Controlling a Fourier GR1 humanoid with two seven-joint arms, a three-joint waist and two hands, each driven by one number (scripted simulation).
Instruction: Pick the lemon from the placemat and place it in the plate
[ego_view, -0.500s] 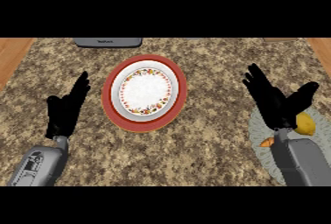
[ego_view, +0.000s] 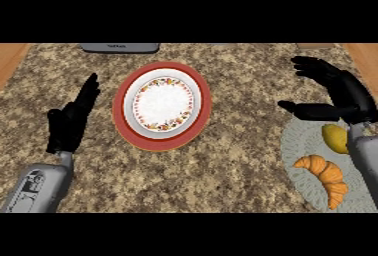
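Speckled brown granite counter fills the view, with strips of wood showing at the far left and far right corners. At the far edge, left of centre, sits a grey appliance, only its near side in view.

Plate — white, with a flowered border and a broad red rim — lies on the counter left of centre. Nothing lies in it.

Placemat, pale grey-green, lies at the right edge, near side, partly cut off by the frame. On it rests the lemon, yellow, at the mat's far part, pressed up against the right forearm's edge as seen from above; whether the two touch cannot be told. Just nearer on the same mat lies a croissant, orange-brown, running lengthwise toward the near edge. Lemon and croissant sit close together but apart.

Right hand hangs over the counter just beyond the far end of the placemat and the lemon. Fingers are spread and extended toward the far left, thumb stretched out separately to the left; nothing is between them. The hand is not closed on the lemon — the fruit shows uncovered just nearer than the wrist.

Left hand shows at the left, well apart from the plate, fingers straight and together pointing toward the far side, thumb set slightly off. It holds nothing. Its grey forearm comes in from the near left corner.
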